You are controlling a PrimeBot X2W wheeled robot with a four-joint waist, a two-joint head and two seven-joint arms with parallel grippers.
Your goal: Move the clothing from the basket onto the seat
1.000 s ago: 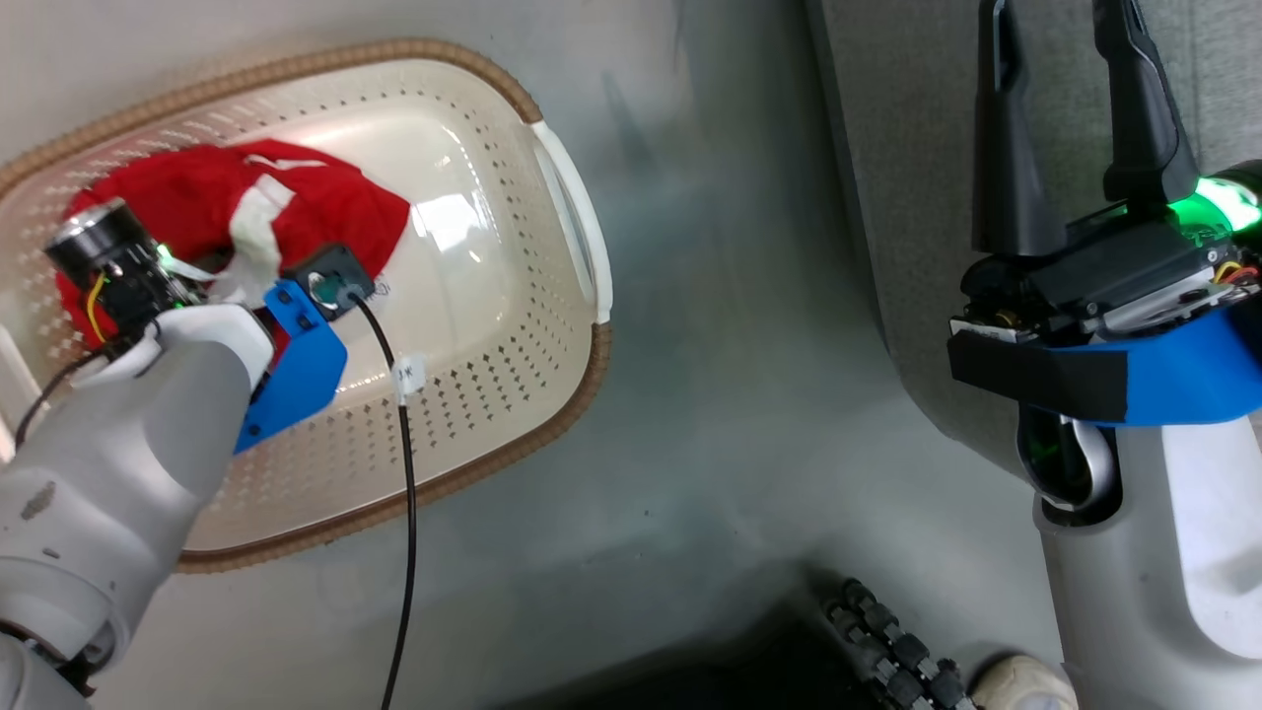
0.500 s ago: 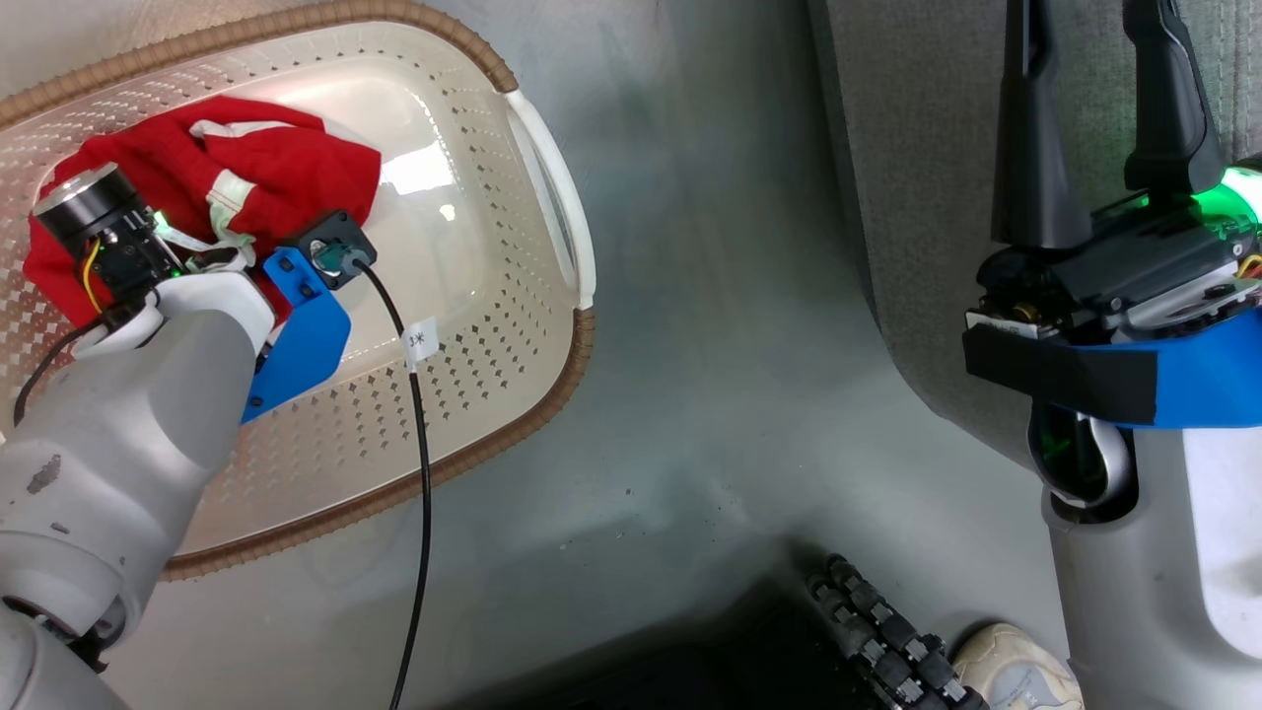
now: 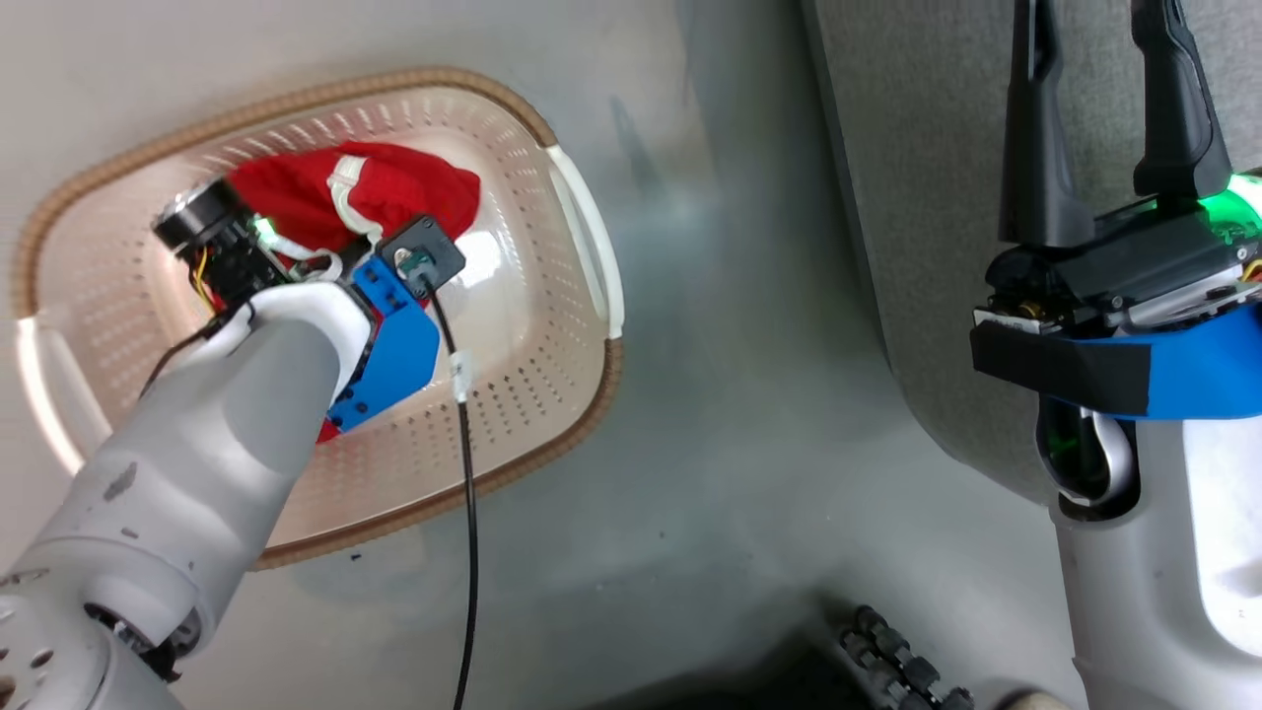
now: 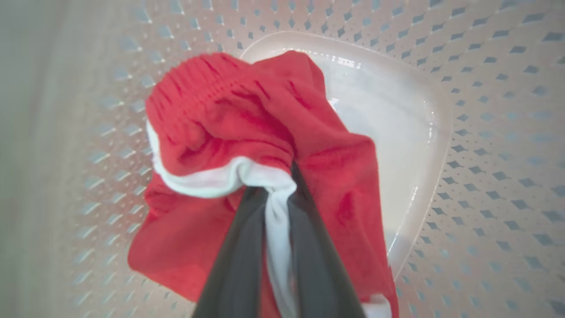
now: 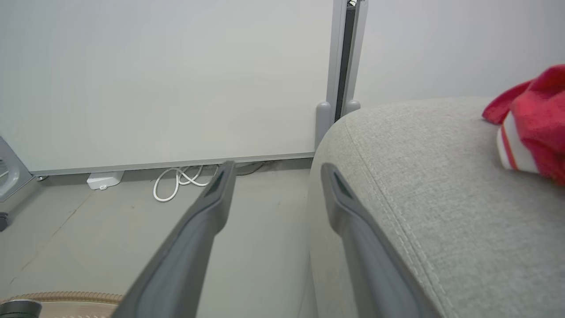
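In the basket, at about 10 o'clock in the head view: the left gripper (image 4: 277, 190) has gone from wide open a second ago to clamped. Its two dark fingers are pinched nearly together on the white trim of a soft bright-red fabric garment with white stripes (image 4: 247, 115).

The garment lay spread over the basket floor a second ago. Now it is bunched into a lump hanging round the fingertips. In the left wrist view the glossy floor shows bare at 2 to 3 o'clock of the lump. It looks at least partly lifted, but I can't tell whether the lowest folds still touch.

The basket is cream perforated plastic, rounded-rectangular (image 3: 513, 394), with a brown woven-look rim (it sits differently in the head view than before, but the whole picture has shifted, so that is a camera move).

The right gripper (image 3: 1099, 59) is at 2 o'clock in the head view. Its fingers are spread wide with nothing between them, as they were a second ago. It hangs over the edge of the large rounded seat in light grey woven fabric (image 5: 419, 185).

In the right wrist view a second red garment with white stripes (image 5: 534, 119) lies on the seat at 2 to 3 o'clock.

Judgement: the grasp on the last garment in the basket is made, so the task is about half done or more. What's left is to lift it clear of the rim, carry it toward 2 o'clock and release it on the seat. The risk is that the pinch holds only on the trim, so the fabric could slip out or drag on the rim.
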